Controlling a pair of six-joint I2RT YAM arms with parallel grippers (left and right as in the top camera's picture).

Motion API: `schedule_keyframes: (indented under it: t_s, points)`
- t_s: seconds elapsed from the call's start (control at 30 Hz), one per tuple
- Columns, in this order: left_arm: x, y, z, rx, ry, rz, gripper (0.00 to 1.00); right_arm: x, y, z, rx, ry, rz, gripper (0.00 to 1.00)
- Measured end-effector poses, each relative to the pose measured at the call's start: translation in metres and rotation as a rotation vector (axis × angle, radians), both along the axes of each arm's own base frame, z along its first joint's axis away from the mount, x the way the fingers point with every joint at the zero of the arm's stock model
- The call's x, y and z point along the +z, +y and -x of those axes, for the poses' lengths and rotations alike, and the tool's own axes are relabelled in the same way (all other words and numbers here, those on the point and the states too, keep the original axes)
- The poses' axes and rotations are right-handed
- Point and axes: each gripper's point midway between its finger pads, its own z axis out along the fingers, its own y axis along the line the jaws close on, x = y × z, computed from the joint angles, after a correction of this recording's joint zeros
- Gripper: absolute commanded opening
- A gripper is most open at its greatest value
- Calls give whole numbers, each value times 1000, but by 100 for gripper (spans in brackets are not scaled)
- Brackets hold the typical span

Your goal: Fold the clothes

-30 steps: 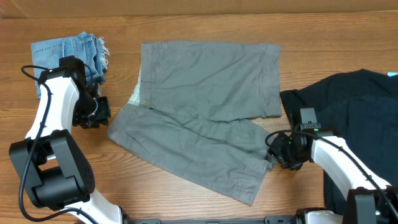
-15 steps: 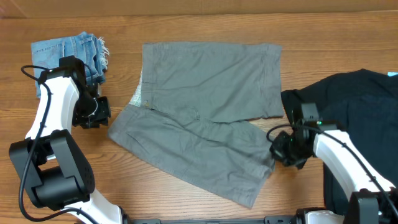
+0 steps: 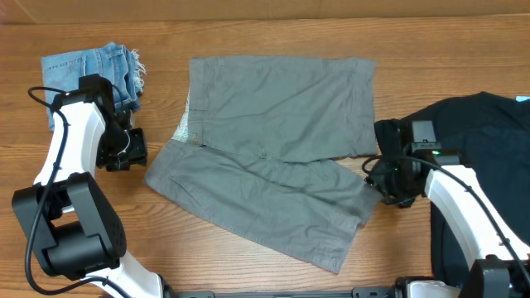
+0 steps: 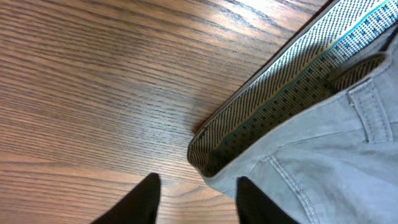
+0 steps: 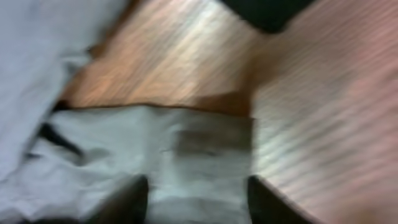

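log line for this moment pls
grey-khaki cotton shorts spread, unfolded | left gripper open at waistband | right gripper open over leg hem

Warm-toned wooden table (image 3: 273,25), grey-khaki shorts (image 3: 281,108) spread flat at its centre, one leg angled toward 5 o'clock, small light-blue denim shorts (image 3: 79,66) bunched at 10 o'clock, black shirt (image 3: 489,141) heaped at 3 o'clock, near the grey hem.

Far left: we record small light-blue frayed denim shorts (image 3: 83,64).
Right side: large black shirt (image 3: 489,141).
Surface: brown wood-grain table (image 3: 431,41).
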Motion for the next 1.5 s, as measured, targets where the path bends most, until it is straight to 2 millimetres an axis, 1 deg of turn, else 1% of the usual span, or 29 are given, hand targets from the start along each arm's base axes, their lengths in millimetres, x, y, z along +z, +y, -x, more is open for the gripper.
schedule_keyframes:
  t_s: [0.07, 0.13, 0.2, 0.27, 0.33, 0.4, 0.43, 0.5, 0.53, 0.57, 0.63, 0.67, 0.73, 0.83, 0.87, 0.9, 0.93, 0.97, 1.0, 1.07, 1.17, 1.23, 1.27, 1.33, 1.4, 1.5]
  points:
    - [0, 0, -1, 0, -3, 0, 46, -1, -6, 5, -22, 23, -2, 55]
    - [0, 0, -2, 0, -7, -2, 47, 0, -8, 7, -20, 30, -17, 55]
    - [0, 1, -3, 0, -10, -3, 50, 0, -6, 6, -7, 23, -32, 56]
    - [0, 1, -3, 0, -14, -3, 54, -1, -3, 1, 5, 0, -43, 56]
    - [-1, 1, -6, 0, -27, -2, 55, -7, -2, 0, 13, -18, -52, 53]
    - [-3, 0, -9, 1, -40, 5, 55, -16, -1, -2, 16, -30, -57, 46]
    - [-6, -1, -9, 1, -42, 11, 56, -21, 0, -1, 19, -25, -58, 38]
    - [-15, -5, -5, 2, -39, 25, 55, -30, 0, 1, 13, -6, -62, 12]
    - [-19, -7, -1, 2, -30, 32, 53, -35, 0, 1, 17, 1, -62, 4]
    - [-23, -8, 2, 2, -23, 38, 50, -39, 1, 0, 15, 3, -66, 4]
    - [-32, -10, 6, 3, -17, 44, 46, -42, 1, -7, 15, -18, -68, 4]
    - [-37, -11, 8, 3, -18, 47, 43, -43, 0, -14, 11, -43, -66, 4]
    - [-45, -12, 11, 3, -21, 50, 35, -42, -1, -29, -6, -99, -63, 4]
    - [-55, -14, 13, 4, -33, 54, 31, -34, -7, -56, -41, -209, -57, 4]
    - [-57, -15, 15, 4, -28, 56, 30, -32, -10, -64, -50, -243, -57, 4]
    - [-58, -16, 16, 4, -26, 61, 30, -29, -13, -70, -58, -270, -54, 19]
    - [-59, -16, 16, 4, -26, 64, 32, -27, -16, -73, -62, -281, -50, 43]
    - [-59, -17, 16, 4, -26, 67, 36, -25, -19, -75, -67, -290, -46, 59]
    - [-59, -17, 16, 4, -28, 67, 40, -23, -22, -77, -65, -295, -37, 64]
    - [-59, -17, 15, 4, -30, 68, 43, -17, -27, -79, -49, -288, -21, 66]
    - [-59, -17, 15, 4, -30, 70, 45, -4, -28, -73, -26, -226, -18, 67]
    - [-59, -18, 16, 5, -28, 71, 44, 7, -26, -64, -15, -171, -22, 68]
    - [-59, -18, 16, 5, -27, 72, 41, 13, -26, -60, -10, -151, -24, 68]
    - [-58, -19, 16, 6, -28, 76, 35, 31, -20, -44, 1, -113, -47, 68]
    - [-58, -20, 16, 6, -29, 82, 33, 43, -13, -29, 13, -90, -78, 68]
    - [-58, -21, 15, 6, -31, 89, 27, 63, 4, 7, 49, -27, -129, 67]
